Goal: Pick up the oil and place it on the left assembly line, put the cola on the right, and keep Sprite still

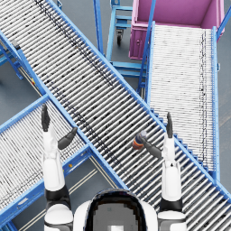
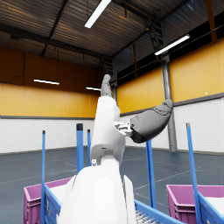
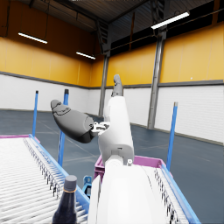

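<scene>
- Head view: left hand [image 1: 49, 131], lower left, fingers spread, empty.
- Right hand [image 1: 164, 140], lower right, likewise spread and empty; cola bottle [image 1: 139, 141] upright just beside its thumb.

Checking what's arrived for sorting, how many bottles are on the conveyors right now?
1. A dark bottle stands on the middle conveyor, just beside the right hand. Others may lie outside the views.

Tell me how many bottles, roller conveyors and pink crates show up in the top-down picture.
Bottle: 1
Roller conveyors: 3
Pink crate: 1
Total: 5
</scene>
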You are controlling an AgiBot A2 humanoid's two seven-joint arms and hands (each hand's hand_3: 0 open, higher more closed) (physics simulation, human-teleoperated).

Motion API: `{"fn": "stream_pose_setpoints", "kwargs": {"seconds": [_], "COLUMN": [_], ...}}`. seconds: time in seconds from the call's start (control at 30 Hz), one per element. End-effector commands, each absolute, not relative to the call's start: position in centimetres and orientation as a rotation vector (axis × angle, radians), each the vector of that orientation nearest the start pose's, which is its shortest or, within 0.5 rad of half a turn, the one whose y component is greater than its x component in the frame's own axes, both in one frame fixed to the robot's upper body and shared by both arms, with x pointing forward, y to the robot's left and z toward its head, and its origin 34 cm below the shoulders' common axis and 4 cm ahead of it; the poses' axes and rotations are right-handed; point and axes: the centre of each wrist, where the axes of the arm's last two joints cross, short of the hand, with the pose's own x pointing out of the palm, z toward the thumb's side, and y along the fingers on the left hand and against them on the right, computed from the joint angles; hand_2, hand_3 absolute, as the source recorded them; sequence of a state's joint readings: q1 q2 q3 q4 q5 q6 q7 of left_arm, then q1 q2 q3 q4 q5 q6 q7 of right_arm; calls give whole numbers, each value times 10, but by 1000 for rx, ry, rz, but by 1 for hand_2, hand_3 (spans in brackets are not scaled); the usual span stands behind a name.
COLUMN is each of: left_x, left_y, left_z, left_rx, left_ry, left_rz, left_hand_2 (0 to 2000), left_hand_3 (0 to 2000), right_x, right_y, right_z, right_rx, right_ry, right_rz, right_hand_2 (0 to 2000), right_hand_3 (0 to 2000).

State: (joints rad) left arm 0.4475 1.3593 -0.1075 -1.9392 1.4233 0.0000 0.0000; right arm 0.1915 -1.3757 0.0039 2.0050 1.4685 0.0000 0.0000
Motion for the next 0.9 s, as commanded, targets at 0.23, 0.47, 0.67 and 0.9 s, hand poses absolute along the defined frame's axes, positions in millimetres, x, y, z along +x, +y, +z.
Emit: {"fn": "stream_pose_setpoints", "kwargs": {"seconds": [0.23, 0.47, 0.67, 0.9], "left_x": [243, 247, 252, 257], "left_y": [236, 234, 239, 238], "left_z": [314, 311, 307, 302], "left_rx": [689, 674, 649, 625], "left_ry": [-581, -573, -558, -543], "left_rz": [-1424, -1435, -1420, -1430], "left_hand_2": [0, 0, 0, 0], "left_hand_3": [0, 0, 0, 0], "right_x": [232, 263, 285, 305], "right_y": [-168, -161, -156, -145], "right_z": [183, 123, 78, 58], "right_rx": [-343, -147, 1, 87], "right_ry": [-194, -2, 155, 246], "right_rz": [1785, 1795, 1782, 1781], "right_hand_2": [0, 0, 0, 0], "right_hand_3": [0, 0, 0, 0]}}
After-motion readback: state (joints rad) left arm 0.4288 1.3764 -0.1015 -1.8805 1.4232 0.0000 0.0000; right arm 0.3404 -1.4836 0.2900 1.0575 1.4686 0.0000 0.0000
